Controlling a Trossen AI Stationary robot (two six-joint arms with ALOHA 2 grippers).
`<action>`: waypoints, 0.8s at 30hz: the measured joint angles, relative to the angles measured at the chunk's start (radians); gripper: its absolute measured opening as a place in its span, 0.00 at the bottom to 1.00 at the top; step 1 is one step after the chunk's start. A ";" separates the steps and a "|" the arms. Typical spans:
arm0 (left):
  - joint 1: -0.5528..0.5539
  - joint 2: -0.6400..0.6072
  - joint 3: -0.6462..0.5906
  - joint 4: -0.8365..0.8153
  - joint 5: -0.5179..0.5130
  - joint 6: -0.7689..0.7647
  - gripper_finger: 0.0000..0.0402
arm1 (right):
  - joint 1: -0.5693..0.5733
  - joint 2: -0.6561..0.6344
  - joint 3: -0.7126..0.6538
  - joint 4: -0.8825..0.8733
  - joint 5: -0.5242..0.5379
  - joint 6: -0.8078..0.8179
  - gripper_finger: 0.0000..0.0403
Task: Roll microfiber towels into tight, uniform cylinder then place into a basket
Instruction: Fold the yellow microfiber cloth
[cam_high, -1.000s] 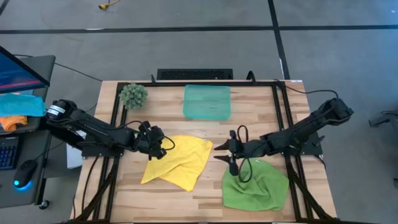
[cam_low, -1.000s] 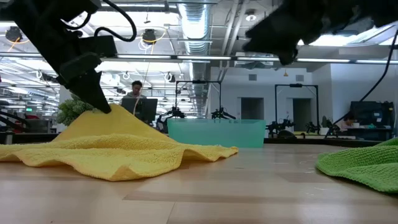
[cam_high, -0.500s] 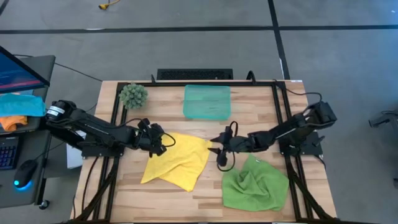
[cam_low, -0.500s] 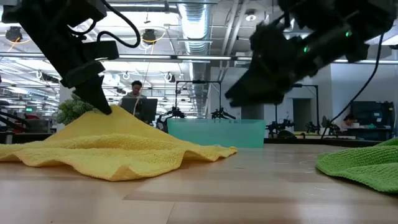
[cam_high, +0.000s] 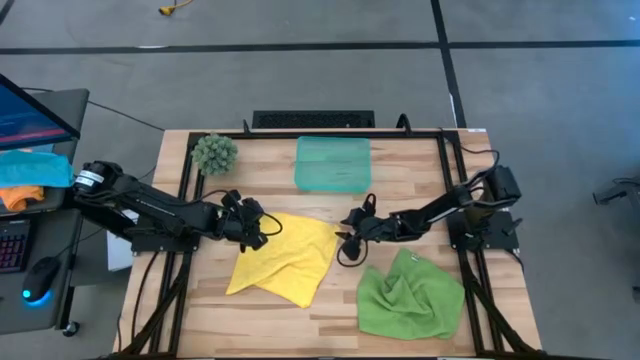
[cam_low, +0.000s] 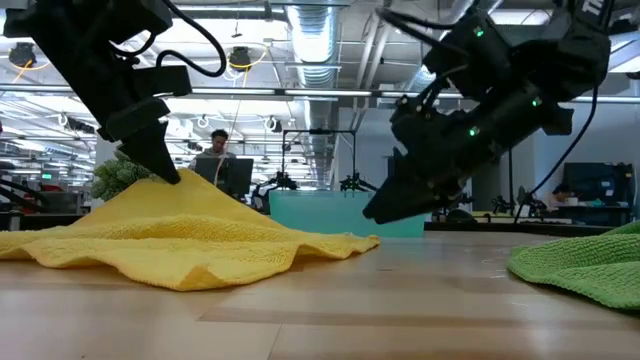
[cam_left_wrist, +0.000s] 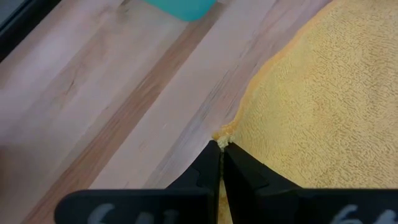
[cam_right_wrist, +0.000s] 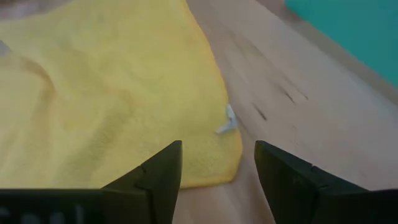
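Since the earlier frame, our right claw (cam_high: 343, 243) has travelled from the crumpled light-green microfiber towel (cam_high: 410, 296) to the bright yellow microfiber towel's (cam_high: 285, 258) corner, jaws wide; our left claw (cam_high: 262, 232) stays pinched on its opposite edge.

The wooden table (cam_high: 330, 205) stood on a grey floor (cam_high: 300, 80) crossed by dark lines. Well off to the left arm's side, a side desk (cam_high: 40, 215) held a monitor (cam_high: 30, 112), a keyboard (cam_high: 12, 245) and a mouse (cam_high: 40, 275). Across the table lay an open workshop with ceiling ducts (cam_low: 310, 30), strip lights (cam_low: 250, 92), and a seated person (cam_low: 220, 150).
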 joint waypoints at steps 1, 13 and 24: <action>0.000 0.000 0.000 0.000 0.000 0.000 0.00 | -0.002 0.009 0.000 0.005 0.000 0.000 0.55; 0.000 0.000 0.000 0.000 0.000 0.000 0.00 | -0.031 0.116 0.073 -0.002 0.005 -0.005 0.54; 0.000 0.000 0.000 0.001 0.000 -0.001 0.00 | -0.034 0.125 0.110 -0.076 -0.005 0.023 0.54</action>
